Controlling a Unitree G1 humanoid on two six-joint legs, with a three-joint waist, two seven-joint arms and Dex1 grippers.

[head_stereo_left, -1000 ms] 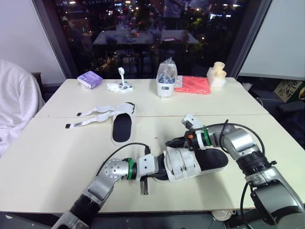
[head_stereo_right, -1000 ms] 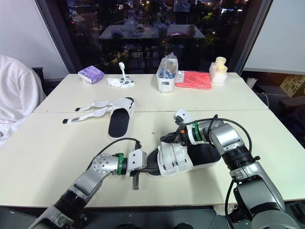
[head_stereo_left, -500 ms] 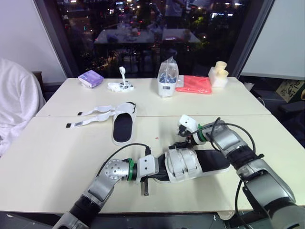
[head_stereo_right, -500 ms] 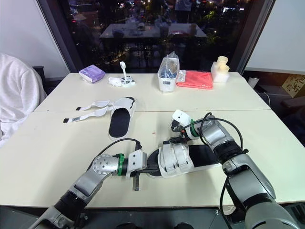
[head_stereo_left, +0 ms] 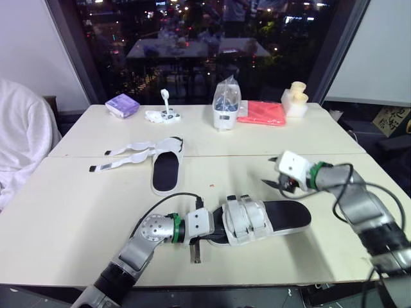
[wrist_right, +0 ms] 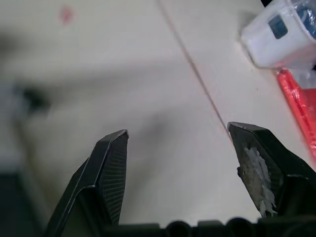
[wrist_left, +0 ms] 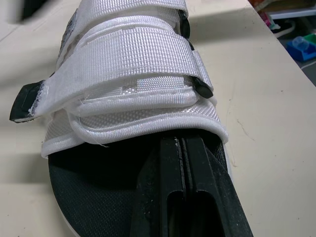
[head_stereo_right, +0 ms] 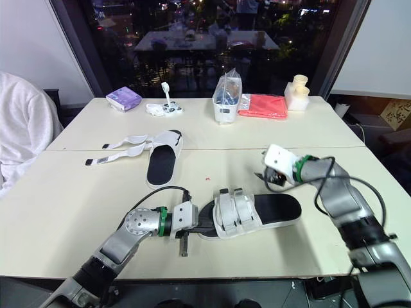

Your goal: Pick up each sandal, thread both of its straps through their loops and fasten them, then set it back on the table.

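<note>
Over on the left of the worktop [head_stereo_left: 70, 212], toward its back, lies the open sandal [head_stereo_left: 166, 168]. Its long axis runs back to front, and its two loose straps [head_stereo_left: 128, 149] trail flat to the left. I judge that this one comes next. It sits back and to the left of both claws, with the left arm clearly the nearer.

The left claw [wrist_left: 181, 143] is clenched, its fingers pressed together on the black footbed of the near sandal [head_stereo_left: 282, 215], with the tips tucked just under the front strap at the toe. This sandal lies flat near the front edge, long axis left to right, heel to the right. Both of its white straps look wrapped over and stuck down.

Near the heel, a little further back, the right claw [wrist_right: 178, 130] hangs above bare worktop, spread wide, holding nothing and apart from the sandal.
</note>
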